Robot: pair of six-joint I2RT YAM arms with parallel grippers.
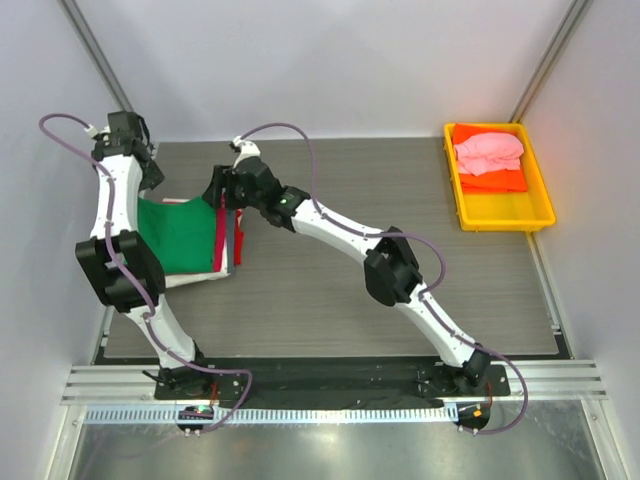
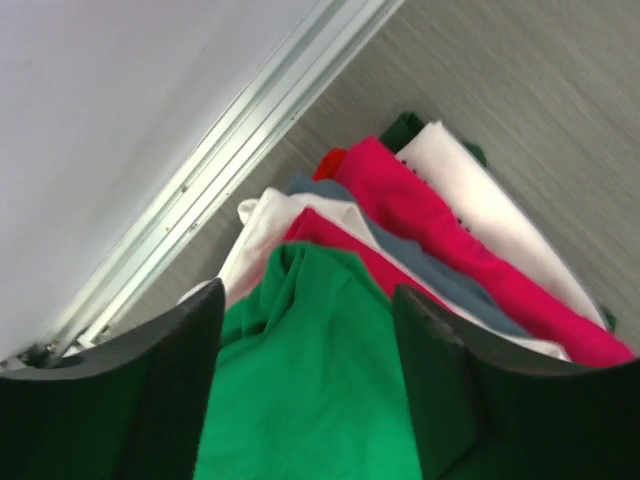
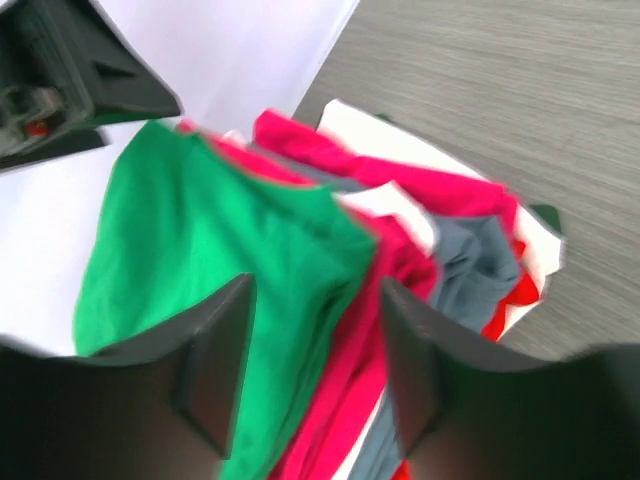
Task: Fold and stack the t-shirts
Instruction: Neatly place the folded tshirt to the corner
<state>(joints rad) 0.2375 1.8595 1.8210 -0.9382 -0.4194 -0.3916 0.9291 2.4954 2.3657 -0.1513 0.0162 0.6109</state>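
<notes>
**While both pincers stand spread, the green shirt lies on the pile**

Since the left gripper (image 2: 308,300) and the right gripper (image 3: 318,290) both show their fingers parted with nothing pinched, the green t-shirt (image 1: 180,235) rests on its own, on top of the stack (image 1: 228,240) at the left side of the table (image 1: 381,317), close to the left wall. Crimson, white and grey layers (image 2: 440,275) peek out from under it along the right edge.

The relation that matters — the green cloth lies directly below and between the left fingers, and the pile's right edge below the right ones, so a straight lift away looks like the safe way out; a sideways drag could ruffle the top fold.

What seems left to fold lies well apart: a pink t-shirt (image 1: 488,150) on an orange one (image 1: 490,182) in the yellow tray (image 1: 540,215) at the far right. That side belongs to the right arm, whose base is nearer.

Both arms reach over the pile — the left stretched forward along the wall, the right stretched long and diagonal across the table.
</notes>
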